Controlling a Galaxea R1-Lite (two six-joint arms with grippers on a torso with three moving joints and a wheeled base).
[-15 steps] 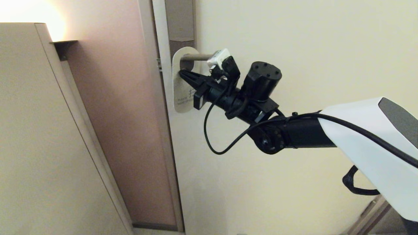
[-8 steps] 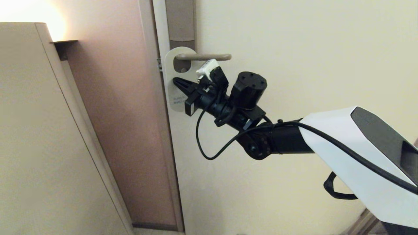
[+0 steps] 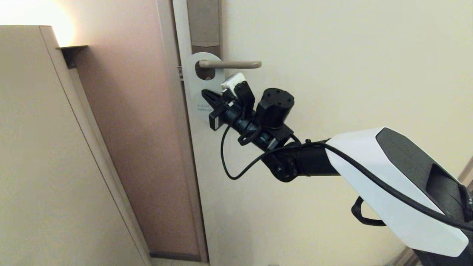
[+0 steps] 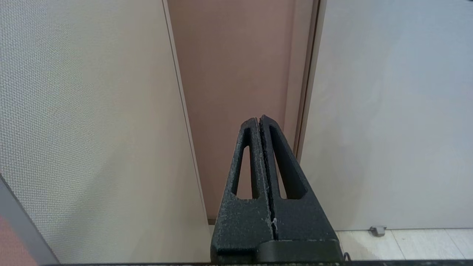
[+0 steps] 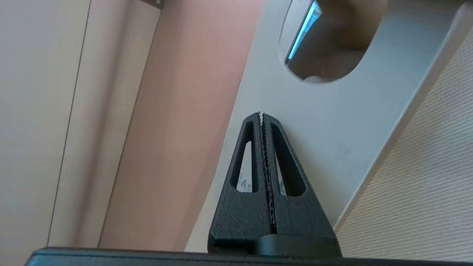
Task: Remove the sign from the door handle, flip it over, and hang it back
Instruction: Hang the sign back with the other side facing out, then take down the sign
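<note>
White face outward, the sign [image 3: 204,88] is hanging lengthwise down from the door handle [image 3: 230,64], its oval hole looped over the lever. The right gripper [image 3: 205,94] is pointing at its lower half, jaws pressed together on nothing. Small print near the bottom is unreadable. The left gripper [image 4: 259,120] is sitting closed, away from the door.

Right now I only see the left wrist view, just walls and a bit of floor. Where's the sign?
Observer: The sign hangs on the door handle, white face outward.
Operator: Is an arm near it?
Observer: Yes. The right gripper is in front of the sign's middle, jaws shut, gripping nothing.
Operator: Is the back blue?
Observer: The right wrist view shows a blue edge at the sign's hole.
</note>
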